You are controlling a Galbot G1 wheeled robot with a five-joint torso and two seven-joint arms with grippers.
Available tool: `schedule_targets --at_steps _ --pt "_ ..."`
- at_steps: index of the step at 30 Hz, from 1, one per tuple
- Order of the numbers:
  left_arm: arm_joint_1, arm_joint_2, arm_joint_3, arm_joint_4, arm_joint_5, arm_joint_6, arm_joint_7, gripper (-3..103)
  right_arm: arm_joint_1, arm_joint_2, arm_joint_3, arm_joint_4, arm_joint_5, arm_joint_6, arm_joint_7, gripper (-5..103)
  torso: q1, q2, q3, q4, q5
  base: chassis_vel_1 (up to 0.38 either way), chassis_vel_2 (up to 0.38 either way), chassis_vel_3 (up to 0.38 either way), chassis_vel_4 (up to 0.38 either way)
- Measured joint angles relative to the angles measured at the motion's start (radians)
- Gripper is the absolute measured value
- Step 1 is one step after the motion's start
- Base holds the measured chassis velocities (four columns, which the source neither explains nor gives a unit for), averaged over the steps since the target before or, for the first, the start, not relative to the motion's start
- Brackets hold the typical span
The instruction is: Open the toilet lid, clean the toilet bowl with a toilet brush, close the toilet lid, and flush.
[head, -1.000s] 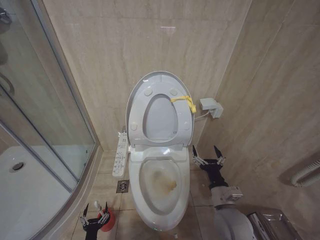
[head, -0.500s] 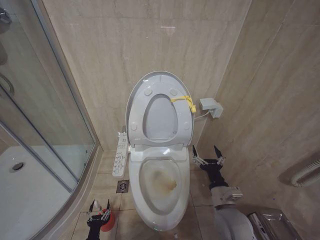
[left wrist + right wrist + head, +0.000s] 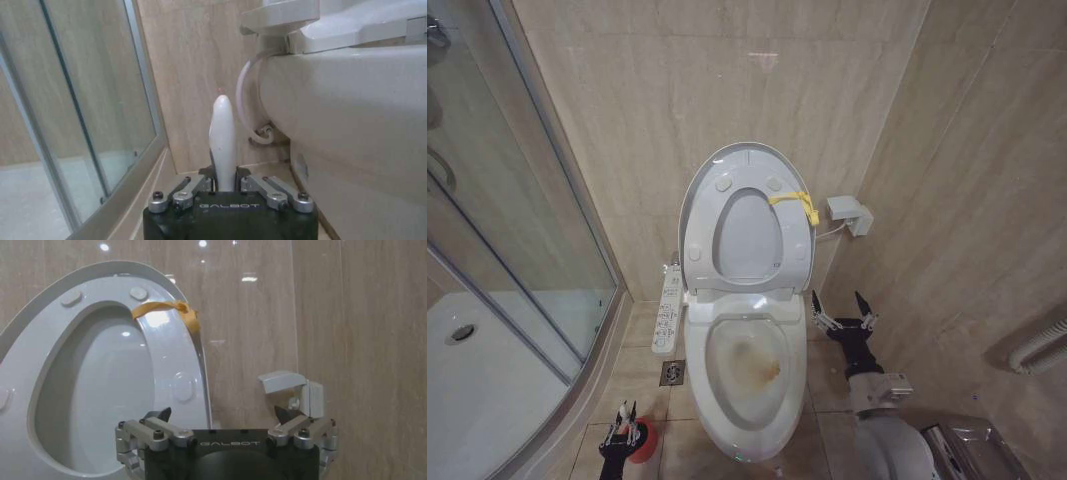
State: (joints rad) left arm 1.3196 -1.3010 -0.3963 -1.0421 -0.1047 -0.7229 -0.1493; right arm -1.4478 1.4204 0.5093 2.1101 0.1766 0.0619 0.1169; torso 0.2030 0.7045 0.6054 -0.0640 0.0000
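One toilet lid [image 3: 749, 160] is standing raised against the wall, with one seat ring [image 3: 747, 235] leaning up inside it and one yellow strap [image 3: 795, 203] tied round the ring's edge; below them one toilet bowl [image 3: 749, 368] is lying open, brownish-yellow staining showing on its inner surface; the left pincer [image 3: 621, 432] is sitting low beside the bowl, over one red holder cup [image 3: 643, 442] on the floor, its fingers [image 3: 192, 186] closing on the white handle of the single toilet brush [image 3: 222, 137], which is standing upright between them; the right pincer [image 3: 843, 306] is hovering on the bowl's other side, near the wall, its two fingers [image 3: 159, 416] spreading wide and gripping nothing.
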Motion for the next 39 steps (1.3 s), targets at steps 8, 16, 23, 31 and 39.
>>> schedule_targets --at_steps 8,16,23,31,39 --pt "-0.008 -0.002 -0.009 0.005 0.004 -0.021 0.011 18 0.000 0.000 0.000 0.000 0.000 0.000 0.000 100 0.000 0.000 0.000 0.0000 0.0000 0.000 0.000 0.000 0.000" --pt "0.019 -0.005 -0.011 -0.087 0.008 -0.025 0.006 18 0.000 0.000 0.000 0.000 0.000 0.000 0.000 100 0.000 0.000 0.000 0.0001 0.0000 0.000 0.000 0.000 0.000" --pt "0.070 -0.007 -0.018 -0.196 0.037 -0.029 -0.023 18 0.000 0.000 0.000 0.000 0.000 0.000 0.000 100 0.000 0.000 0.000 0.0000 0.0000 0.000 0.000 0.000 0.000" --pt "0.182 0.018 -0.037 -0.416 0.048 -0.020 -0.074 18 0.000 0.000 0.000 0.000 0.000 0.000 0.000 100 0.000 0.000 0.000 0.0000 0.0001 0.000 0.000 0.000 0.000" --pt "0.361 0.042 -0.035 -0.726 0.099 0.018 -0.141 18 0.000 0.000 0.000 0.000 0.000 0.000 0.000 100 0.000 0.000 0.000 0.0000 0.0001 0.000 0.000 0.000 0.000"
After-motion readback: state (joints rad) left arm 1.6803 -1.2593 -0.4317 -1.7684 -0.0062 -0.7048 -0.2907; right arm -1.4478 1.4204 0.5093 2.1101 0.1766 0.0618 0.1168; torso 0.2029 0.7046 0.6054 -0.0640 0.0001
